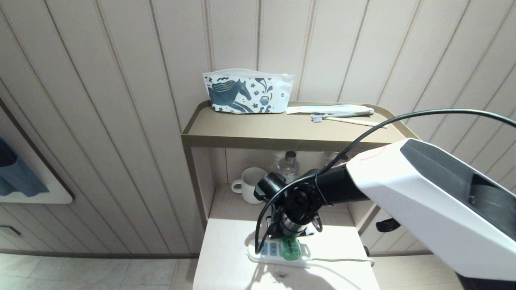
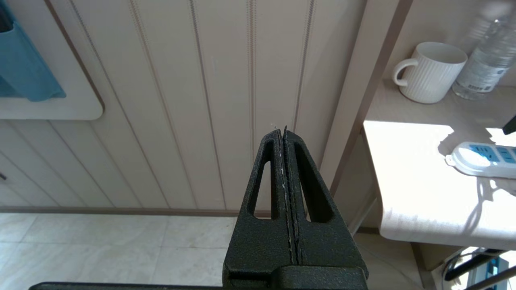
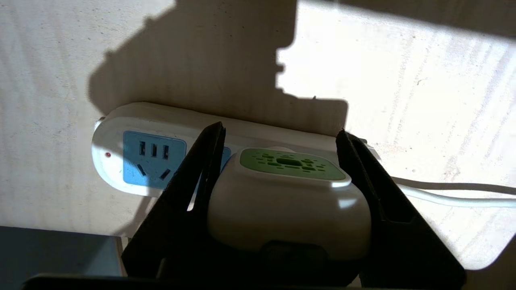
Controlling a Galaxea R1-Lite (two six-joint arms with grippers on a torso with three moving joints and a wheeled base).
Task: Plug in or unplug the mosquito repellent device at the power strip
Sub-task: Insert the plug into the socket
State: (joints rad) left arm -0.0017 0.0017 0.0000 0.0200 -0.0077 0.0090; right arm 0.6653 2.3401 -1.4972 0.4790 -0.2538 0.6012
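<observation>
I have the right gripper point(image 3: 282, 177) down over the power strip point(image 3: 133, 161), its two fingers point(image 3: 193, 181) pinching the mosquito repellent device point(image 3: 288, 201) by its white sides. The device sits between them, over the strip, just beside a free blue socket point(image 3: 151, 161). My left gripper point(image 2: 284, 137) hangs off beside the table point(image 2: 419, 189), pressed together.

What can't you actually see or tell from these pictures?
- Head view: the right gripper and most of the device hide behind the arm's wrist.
- Right wrist view: the device covers its own prongs and part of the strip, so whether it is plugged in is unclear.
- Left wrist view: the strip is cut by the edge.
</observation>
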